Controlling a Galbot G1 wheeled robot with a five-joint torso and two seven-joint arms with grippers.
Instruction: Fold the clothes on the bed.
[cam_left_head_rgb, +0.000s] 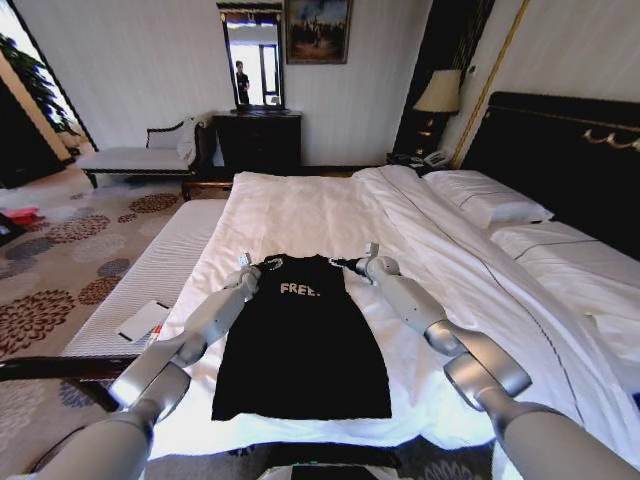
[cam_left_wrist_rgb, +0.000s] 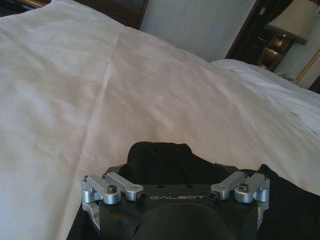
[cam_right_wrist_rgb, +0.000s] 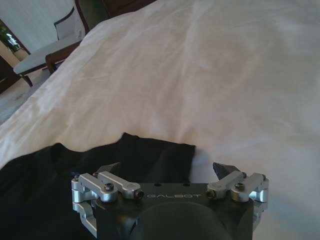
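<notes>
T-shirt (cam_left_head_rgb: 300, 340) flat on bed (cam_left_head_rgb: 330, 215). L gripper (cam_left_head_rgb: 246, 264) & R gripper (cam_left_head_rgb: 368, 256) at shoulder corners, fingers open, fabric between/below fingers, not gripped.

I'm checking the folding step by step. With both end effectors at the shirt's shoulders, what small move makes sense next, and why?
Probably lower both to pinch the sleeves: the left end effector and right end effector sit open over the flat black soft-fabric T-shirt on the white-duvet bed.

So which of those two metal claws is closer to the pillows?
The right gripper, at the black T-shirt's shoulder on the pillows' side; the left gripper is opposite.
</notes>
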